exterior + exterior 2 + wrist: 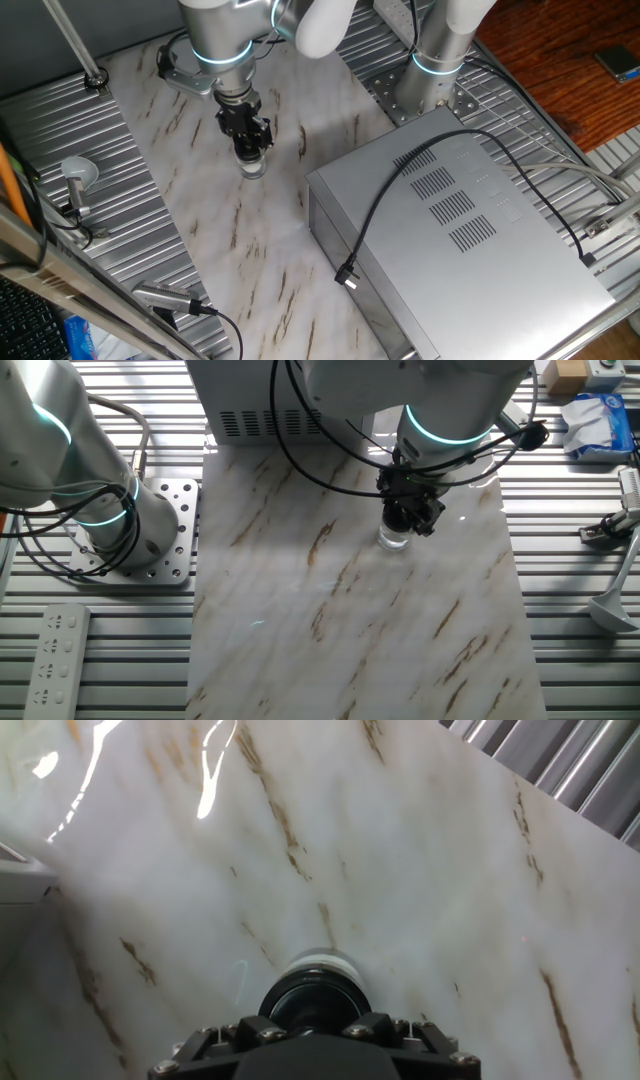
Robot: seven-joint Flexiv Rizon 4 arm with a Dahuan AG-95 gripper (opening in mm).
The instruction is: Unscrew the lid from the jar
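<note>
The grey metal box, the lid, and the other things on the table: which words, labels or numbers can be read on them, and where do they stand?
None can be read.
Grey metal box: faint marks on its top, too blurred.
Lid: no text seen.
Blue packet: print too small to read.

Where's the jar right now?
The jar stands on the marble slab directly under the gripper, left of the grey metal box.

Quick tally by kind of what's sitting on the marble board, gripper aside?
Jars: 1, the jar, clear, standing under the gripper.
Lids: 1, the lid, dark, on the jar.
Metal boxes: 1, the grey box, a black cable lying over it.
Total: 3.
</note>
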